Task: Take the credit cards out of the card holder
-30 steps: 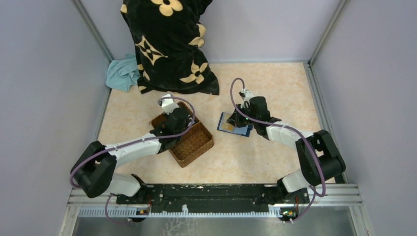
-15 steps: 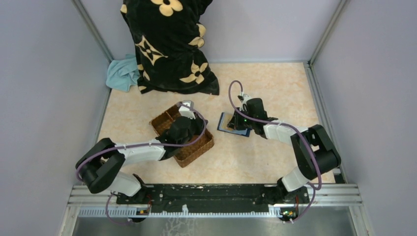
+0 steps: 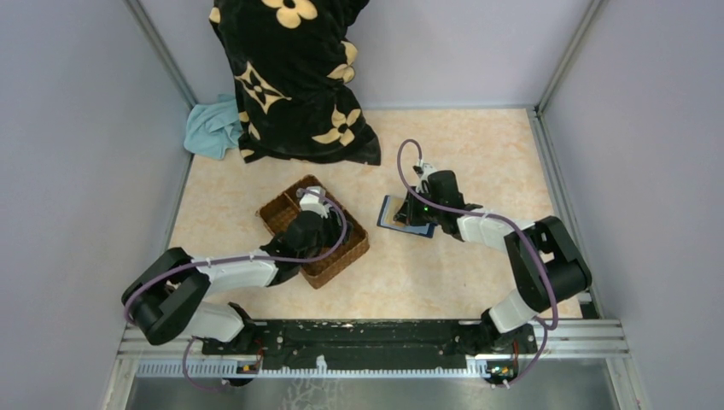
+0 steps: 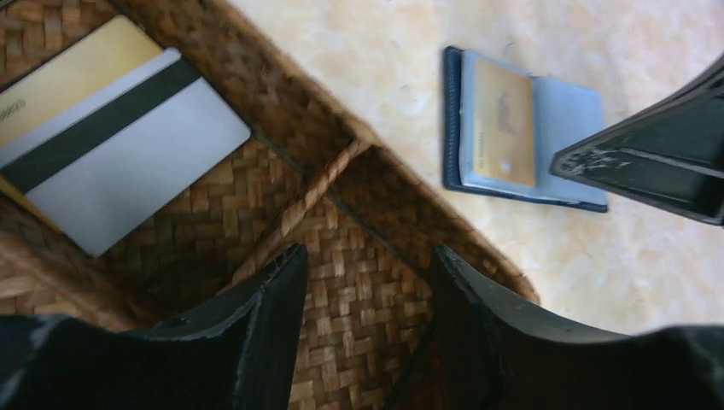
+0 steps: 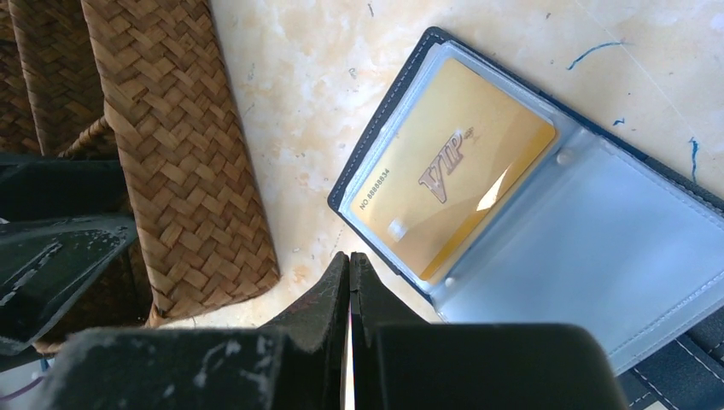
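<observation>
Beige tabletop [image 3: 478, 145]: credit cards [image 4: 128, 145] lie in the basket [image 5: 179, 154]; one gold card [image 5: 452, 171] sits in the card holder [image 5: 598, 256]; left gripper [image 4: 367, 256] apart and empty, right gripper [image 5: 348, 260] together.

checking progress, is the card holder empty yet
Not empty: the card holder lies open with a gold card tucked inside.

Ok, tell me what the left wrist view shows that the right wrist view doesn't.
Only the left wrist: a striped card overlapping a gold card in one basket compartment, and the open left gripper above the basket. Only the right wrist: the lettering on the VIP card, and the shut right gripper. Both: the basket, the open holder with the VIP card in its clear sleeve, and the table.
</observation>
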Action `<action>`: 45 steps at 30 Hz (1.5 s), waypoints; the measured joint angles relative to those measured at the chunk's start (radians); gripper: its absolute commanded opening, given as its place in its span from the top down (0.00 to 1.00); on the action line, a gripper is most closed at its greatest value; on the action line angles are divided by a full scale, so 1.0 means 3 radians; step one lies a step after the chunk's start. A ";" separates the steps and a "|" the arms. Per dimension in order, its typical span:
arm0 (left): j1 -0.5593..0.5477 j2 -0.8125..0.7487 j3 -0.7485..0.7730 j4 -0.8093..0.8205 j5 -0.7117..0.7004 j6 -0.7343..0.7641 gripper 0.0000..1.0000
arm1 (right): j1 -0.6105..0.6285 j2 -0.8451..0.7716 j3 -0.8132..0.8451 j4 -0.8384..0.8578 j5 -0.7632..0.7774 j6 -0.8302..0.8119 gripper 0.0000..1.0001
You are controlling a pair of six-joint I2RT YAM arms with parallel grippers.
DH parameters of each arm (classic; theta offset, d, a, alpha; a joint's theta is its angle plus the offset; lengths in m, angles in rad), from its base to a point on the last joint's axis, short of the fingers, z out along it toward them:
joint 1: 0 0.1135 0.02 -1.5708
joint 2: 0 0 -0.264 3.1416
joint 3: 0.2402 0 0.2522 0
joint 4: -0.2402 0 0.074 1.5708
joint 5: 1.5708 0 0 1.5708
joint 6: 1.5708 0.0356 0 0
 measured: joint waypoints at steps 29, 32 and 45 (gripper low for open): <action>0.0431 -0.0646 0.0432 -0.1420 -0.0126 -0.0182 0.14 | 0.0000 0.0262 0.0000 0.0156 -0.0117 0.0034 1.00; 0.0431 -0.0720 0.0393 -0.1447 -0.0072 -0.0192 0.13 | 0.0000 0.0305 0.0001 0.0211 -0.0137 0.0048 1.00; 0.0553 -0.0847 0.0388 -0.1685 -0.0195 -0.0192 0.17 | -0.0041 0.0229 -0.0031 0.0229 -0.0135 0.0181 1.00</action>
